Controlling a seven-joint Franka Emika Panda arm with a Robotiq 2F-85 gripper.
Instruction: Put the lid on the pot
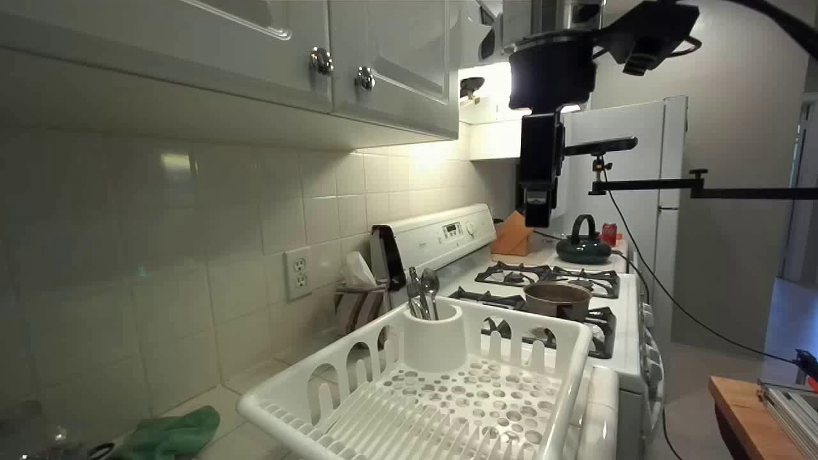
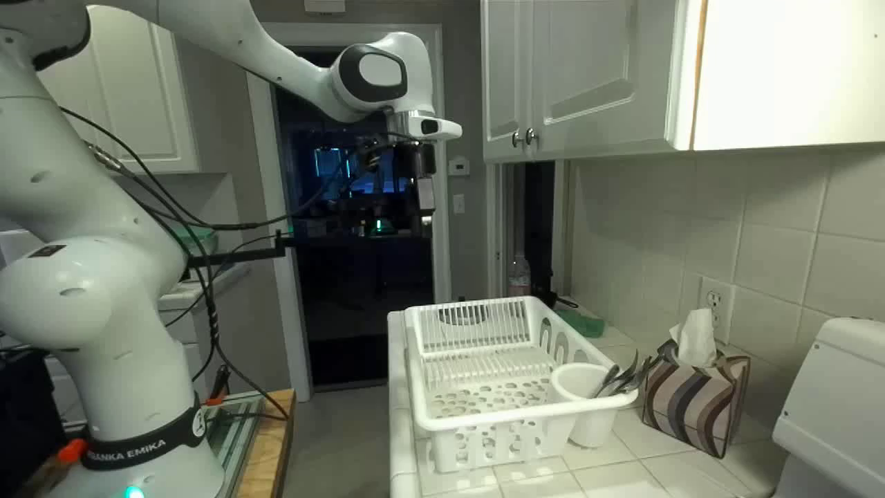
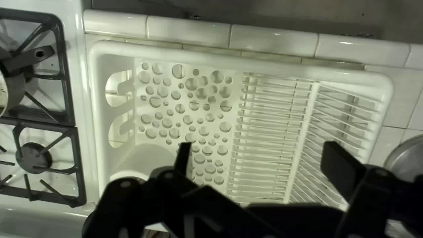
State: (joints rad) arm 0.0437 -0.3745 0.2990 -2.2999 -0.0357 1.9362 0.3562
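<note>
The pot (image 1: 558,300) stands uncovered on a front burner of the stove. Part of it and its handle show at the left edge of the wrist view (image 3: 15,86). A round silvery-grey lid (image 3: 407,158) is cut off at the right edge of the wrist view, on the counter past the slatted end of the dish rack. Its knob is not visible. My gripper (image 3: 257,147) is open and empty, with its fingers wide apart above the rack. In both exterior views it (image 1: 538,214) (image 2: 426,200) hangs pointing down, high above the rack.
The white dish rack (image 3: 238,67) stands on the tiled counter beside the stove (image 1: 629,319), with a cutlery cup (image 1: 434,342) inside. A tissue box (image 2: 695,408), green cloth (image 1: 172,434) and kettle (image 1: 583,249) are around. Upper cabinets (image 1: 396,57) hang along the wall.
</note>
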